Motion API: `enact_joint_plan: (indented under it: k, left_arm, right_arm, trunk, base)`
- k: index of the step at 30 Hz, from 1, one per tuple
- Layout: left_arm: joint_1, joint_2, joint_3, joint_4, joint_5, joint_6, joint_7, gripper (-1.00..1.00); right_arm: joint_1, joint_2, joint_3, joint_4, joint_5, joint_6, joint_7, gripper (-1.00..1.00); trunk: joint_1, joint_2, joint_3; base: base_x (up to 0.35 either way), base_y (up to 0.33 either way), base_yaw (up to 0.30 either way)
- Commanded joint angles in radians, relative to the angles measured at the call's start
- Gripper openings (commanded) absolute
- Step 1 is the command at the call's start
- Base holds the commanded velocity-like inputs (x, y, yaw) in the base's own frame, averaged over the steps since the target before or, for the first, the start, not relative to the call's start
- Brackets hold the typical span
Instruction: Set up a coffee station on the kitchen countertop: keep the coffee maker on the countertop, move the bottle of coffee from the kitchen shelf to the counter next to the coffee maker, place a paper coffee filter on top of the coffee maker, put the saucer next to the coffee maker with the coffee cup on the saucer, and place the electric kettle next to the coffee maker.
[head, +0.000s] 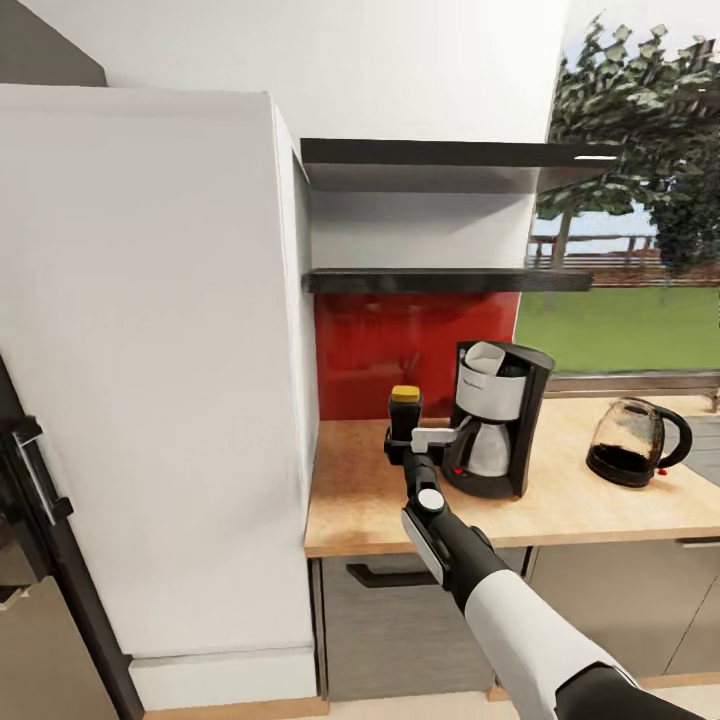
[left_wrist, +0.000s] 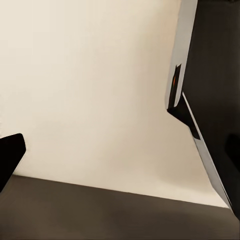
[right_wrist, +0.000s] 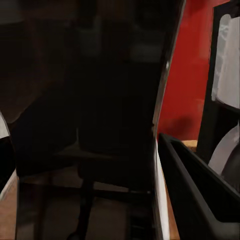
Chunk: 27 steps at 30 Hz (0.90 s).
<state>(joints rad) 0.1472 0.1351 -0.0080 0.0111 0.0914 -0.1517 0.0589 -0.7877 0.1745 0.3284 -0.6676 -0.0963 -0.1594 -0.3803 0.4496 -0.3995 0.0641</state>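
My right gripper (head: 404, 440) is closed around the bottle of coffee (head: 405, 408), holding it by its lower body with the yellow-brown cap standing clear above my fingers; the bottle is upright, low over the kitchen countertop (head: 560, 510) and just beside the coffee maker (head: 495, 418), on the side toward the tall white cabinet (head: 150, 380). I judge this to be the set-down: the bottle should go straight down until its base rests flat on the wood, staying upright and not nudging the machine, and only then should I let the fingers part and draw back level, away from the machine. The head view cannot tell me whether the base is already touching the wood, since my own wrist covers it. The right wrist view gives me what the head view lacks: the bottle's dark glossy side (right_wrist: 100, 120) pressed close, one black finger (right_wrist: 200, 190) alongside it, and the red backsplash (right_wrist: 185, 75) behind. The head view alone lays out the rest: a white paper coffee filter (head: 487, 358) already in the top of the machine, the electric kettle (head: 632, 442) well apart along the counter, and the dark kitchen shelf (head: 440, 281) above. My left gripper I cannot judge; its camera shows a pale wall (left_wrist: 90, 85).
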Motion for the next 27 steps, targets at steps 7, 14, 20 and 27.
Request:
enact_joint_plan:
  k: [7, 14, 20, 27]
  left_arm:
    - [0.0, -0.001, 0.0, 0.002, 0.009, -0.004, -0.001, 1.0]
    - [0.0, -0.002, -0.002, 0.003, 0.007, -0.003, -0.001, 1.0]
    - [0.002, -0.004, -0.003, 0.002, 0.007, -0.009, 0.001, 1.0]
    - [-0.005, -0.006, 0.0, 0.001, 0.01, -0.009, 0.002, 1.0]
  right_arm:
    - [-0.001, 0.0, 0.007, 0.034, -0.011, -0.008, -0.004, -1.0]
    - [-0.001, 0.0, 0.005, 0.119, -0.01, -0.085, -0.004, -1.0]
    - [0.0, 0.0, -0.002, 0.158, -0.013, -0.194, -0.011, -1.0]
    - [0.002, 0.0, 0.017, 0.146, 0.002, -0.185, -0.007, -1.0]
  trunk:
    - [0.0, -0.001, 0.0]
    - [0.0, -0.001, 0.0]
    - [0.0, -0.001, 0.0]
    - [0.0, -0.001, 0.0]
  base:
    - [0.0, 0.277, -0.007]
    - [0.0, 0.06, 0.0]
    - [0.0, 0.001, 0.0]
    - [0.0, 0.0, 0.0]
